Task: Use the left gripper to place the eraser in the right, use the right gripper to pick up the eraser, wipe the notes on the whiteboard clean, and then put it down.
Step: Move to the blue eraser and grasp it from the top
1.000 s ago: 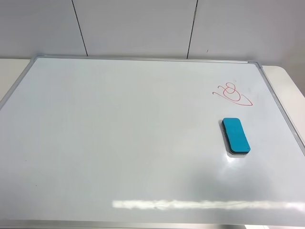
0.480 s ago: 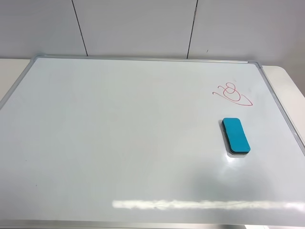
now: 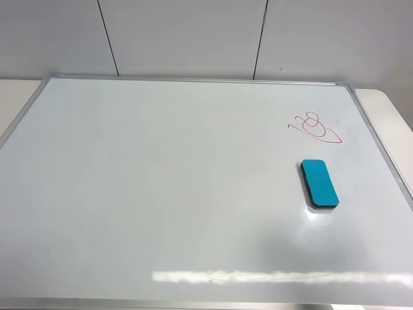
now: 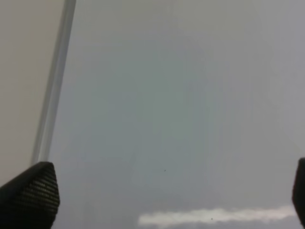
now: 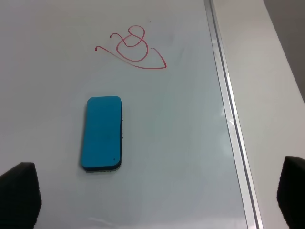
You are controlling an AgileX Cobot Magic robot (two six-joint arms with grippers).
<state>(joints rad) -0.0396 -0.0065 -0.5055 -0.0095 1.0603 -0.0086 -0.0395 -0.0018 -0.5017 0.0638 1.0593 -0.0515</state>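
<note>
Only fingertip corners of left pincer [image 4: 164,195], right pincer [image 5: 155,193].

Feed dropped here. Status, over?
Left pincer open, empty; right pincer open, empty. Eraser flat on whiteboard beside notes, not touching. Notes unwiped. Nothing in the way.

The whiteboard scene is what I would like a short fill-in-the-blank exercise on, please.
1. The notes are drawn in ____ marker.
2. In the exterior high view, the eraser lies on the ____ half of the whiteboard.
3. The right hand is not shut but ____.
Missing words: red; right; open.
</note>
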